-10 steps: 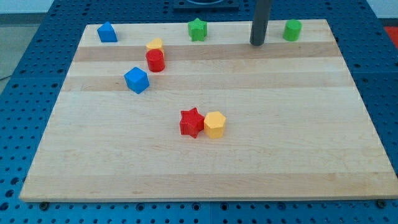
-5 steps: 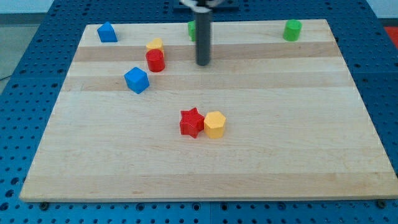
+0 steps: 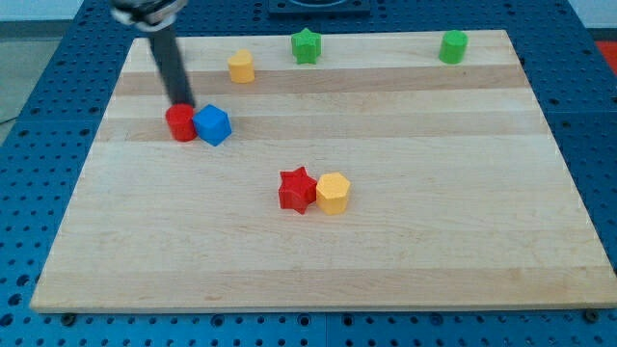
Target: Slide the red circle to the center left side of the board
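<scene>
The red circle (image 3: 180,123) lies at the board's upper left, touching the left side of a blue cube (image 3: 213,125). My tip (image 3: 180,103) stands right at the red circle's upper edge, and the dark rod rises from it towards the view's top left. The wooden board (image 3: 386,251) fills most of the view.
A yellow block (image 3: 241,66), a green star (image 3: 306,45) and a green cylinder (image 3: 453,45) sit along the board's top edge. A red star (image 3: 298,189) and a yellow hexagon (image 3: 333,193) touch each other near the middle. The rod covers the top-left corner area.
The rod swept from the top right to the upper left. The red circle left the yellow block and slid down-left, now touching the blue cube. The top-left blue block no longer shows.
</scene>
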`<state>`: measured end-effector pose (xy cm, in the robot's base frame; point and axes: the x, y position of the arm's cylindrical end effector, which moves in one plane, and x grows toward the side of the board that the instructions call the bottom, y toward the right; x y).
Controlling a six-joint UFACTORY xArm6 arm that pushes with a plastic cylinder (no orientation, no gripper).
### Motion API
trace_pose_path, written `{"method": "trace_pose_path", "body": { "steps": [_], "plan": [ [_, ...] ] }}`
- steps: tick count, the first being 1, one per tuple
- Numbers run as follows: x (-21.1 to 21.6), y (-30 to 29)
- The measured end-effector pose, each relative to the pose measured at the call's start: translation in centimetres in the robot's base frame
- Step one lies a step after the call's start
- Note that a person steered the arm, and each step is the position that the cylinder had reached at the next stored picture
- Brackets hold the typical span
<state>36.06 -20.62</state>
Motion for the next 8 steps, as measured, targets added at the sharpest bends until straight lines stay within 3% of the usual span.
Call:
{"method": "trace_pose_path", "body": {
  "steps": [2, 4, 5, 7, 8],
  "plan": [
    [-1.7, 2.3],
    [4.0, -3.7],
    [4.2, -4.1],
    [3.7, 4.7],
    [6.2, 4.7]
  ]
}}
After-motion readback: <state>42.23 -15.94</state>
